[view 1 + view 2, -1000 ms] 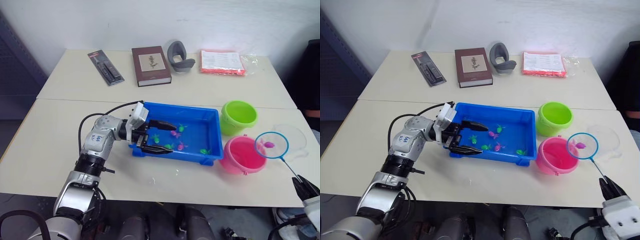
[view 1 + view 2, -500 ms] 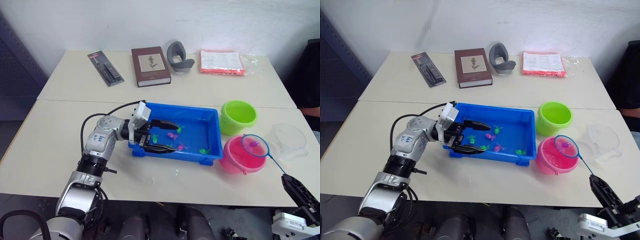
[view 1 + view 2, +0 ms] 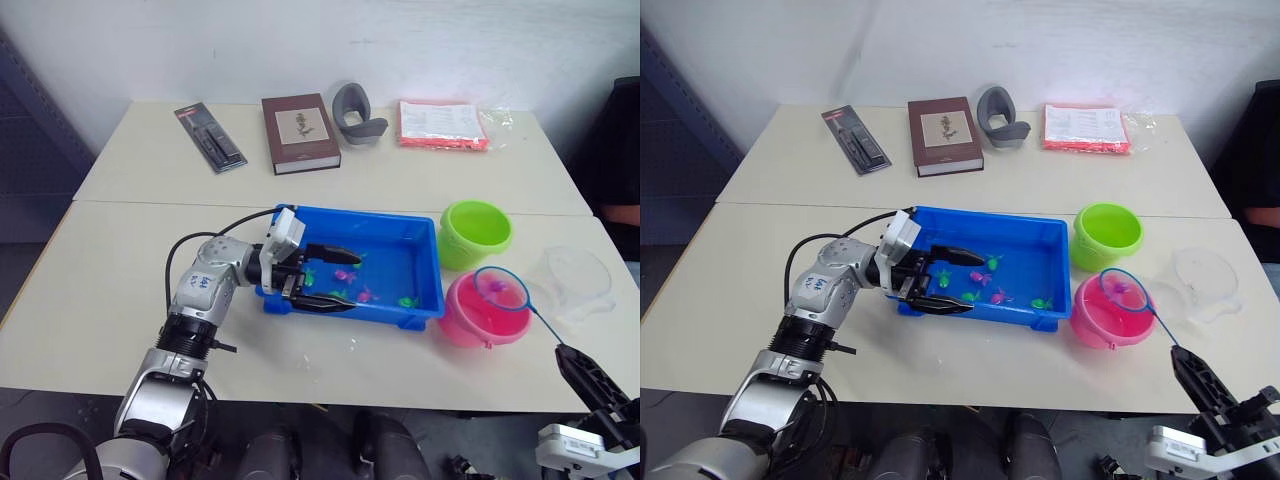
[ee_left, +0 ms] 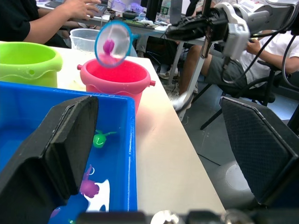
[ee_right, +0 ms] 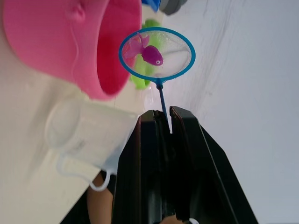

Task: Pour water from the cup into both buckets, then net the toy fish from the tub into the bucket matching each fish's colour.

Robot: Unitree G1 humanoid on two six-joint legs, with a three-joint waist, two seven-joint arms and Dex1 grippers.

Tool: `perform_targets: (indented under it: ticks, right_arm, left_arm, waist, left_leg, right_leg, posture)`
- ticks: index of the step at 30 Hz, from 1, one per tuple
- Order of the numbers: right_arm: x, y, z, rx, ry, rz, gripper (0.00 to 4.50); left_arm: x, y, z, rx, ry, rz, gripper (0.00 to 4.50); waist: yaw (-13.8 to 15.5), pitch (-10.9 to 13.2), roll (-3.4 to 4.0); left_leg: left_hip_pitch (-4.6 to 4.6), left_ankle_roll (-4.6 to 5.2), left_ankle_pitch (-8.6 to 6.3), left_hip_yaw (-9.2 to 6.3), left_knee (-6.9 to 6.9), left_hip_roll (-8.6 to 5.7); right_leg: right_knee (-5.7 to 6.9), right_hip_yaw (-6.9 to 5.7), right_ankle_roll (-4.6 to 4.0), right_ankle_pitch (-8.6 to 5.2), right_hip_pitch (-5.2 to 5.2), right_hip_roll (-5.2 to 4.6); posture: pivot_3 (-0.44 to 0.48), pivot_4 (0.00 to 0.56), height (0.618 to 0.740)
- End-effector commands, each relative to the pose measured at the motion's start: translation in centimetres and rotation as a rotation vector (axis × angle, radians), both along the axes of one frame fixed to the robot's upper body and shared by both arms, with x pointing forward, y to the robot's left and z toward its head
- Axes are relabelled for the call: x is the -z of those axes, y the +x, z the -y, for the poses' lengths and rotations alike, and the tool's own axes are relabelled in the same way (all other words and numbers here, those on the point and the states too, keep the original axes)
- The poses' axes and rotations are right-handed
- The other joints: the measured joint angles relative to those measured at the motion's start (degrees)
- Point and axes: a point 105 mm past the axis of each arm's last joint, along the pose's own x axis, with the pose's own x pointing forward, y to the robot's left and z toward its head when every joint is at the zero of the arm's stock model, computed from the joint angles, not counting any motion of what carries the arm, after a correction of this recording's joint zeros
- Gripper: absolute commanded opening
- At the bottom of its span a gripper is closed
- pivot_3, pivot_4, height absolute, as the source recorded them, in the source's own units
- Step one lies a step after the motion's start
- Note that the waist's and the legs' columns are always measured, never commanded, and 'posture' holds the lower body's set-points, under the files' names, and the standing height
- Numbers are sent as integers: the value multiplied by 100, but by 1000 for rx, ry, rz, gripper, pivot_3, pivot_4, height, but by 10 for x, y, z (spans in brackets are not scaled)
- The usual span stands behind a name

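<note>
The pale worktop (image 3: 120,300) stands against a plain white wall; the net (image 3: 500,290) is held with its blue hoop directly above the pink bucket (image 3: 480,315), a magenta fish (image 5: 148,52) lying in the mesh, so that a tip of the hoop should drop the fish into the pail of its own colour; the right gripper (image 5: 164,122) has its fingers closed tight on the thin blue handle, gripped at the far end to give reach across the worktop edge; the green bucket (image 3: 477,232) stands just behind the pink one, near the tub (image 3: 420,300); the empty clear cup (image 3: 578,278) rests beside the pink bucket, which suggests the pouring step is complete; several green and pink fish remain in the tub water; the left gripper (image 3: 330,280) has its fingers spread wide, one inside and one outside the tub's near-left wall, apparently placed to steady the tub, though actual contact cannot be confirmed; a book (image 3: 300,132), a grey holder (image 3: 357,110) and packets lie along the rear
</note>
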Motion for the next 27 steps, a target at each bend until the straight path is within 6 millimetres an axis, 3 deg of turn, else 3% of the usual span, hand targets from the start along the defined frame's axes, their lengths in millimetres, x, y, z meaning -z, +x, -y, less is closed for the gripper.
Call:
perform_targets:
  ticks: [1,8,13,16,19,20,23,27]
  right_arm:
    - [-11,-3,5,44,-9,32,0]
    - [-6,-6,-4,-10,-19,-13,0]
    - [-1,-12,4,28,-11,-25,0]
    - [-9,-16,21,107,-34,27,0]
    - [3,-14,-8,-42,-5,-40,0]
    - [3,-14,-9,-38,-4,-36,0]
    - [-7,-18,18,108,-30,30,0]
    - [3,-19,6,41,-12,-15,0]
  left_arm:
    - [-11,-2,1,7,-30,40,4466]
    - [-10,-3,2,13,-29,42,4466]
    - [-11,-2,4,13,-35,46,4466]
    - [-12,-1,4,12,-38,47,4466]
    - [-11,-1,5,16,-37,49,4466]
    - [-11,-1,5,15,-39,52,4466]
    - [-12,1,5,1,-52,59,4466]
    - [-10,1,5,2,-48,57,4466]
  waist:
    - [-1,0,-1]
    - [-10,0,0]
    - [-2,0,0]
    - [-4,0,0]
    - [-11,0,0]
    - [-12,0,0]
    - [-1,-1,2]
    - [-6,-1,2]
  left_leg:
    - [-1,0,0,0,0,-1]
    - [0,0,0,2,0,0]
    - [1,0,0,2,0,0]
    - [0,0,0,2,0,-1]
    - [1,0,0,2,0,0]
    - [1,0,0,2,-1,1]
    - [1,-1,-1,3,-1,1]
    - [1,-1,-1,2,0,0]
  right_leg:
    - [-1,0,0,0,0,0]
    - [0,2,0,0,0,0]
    - [0,2,0,0,0,0]
    - [-1,2,0,0,0,0]
    - [-1,3,-1,0,0,0]
    - [-1,3,-2,-1,0,1]
    - [2,3,-4,-2,-1,1]
    - [0,3,-4,-2,0,-1]
  posture:
    - [0,150,740]
    - [0,150,740]
    - [0,150,740]
    - [0,150,740]
    - [0,150,740]
    - [0,150,740]
    - [0,150,740]
    - [0,150,740]
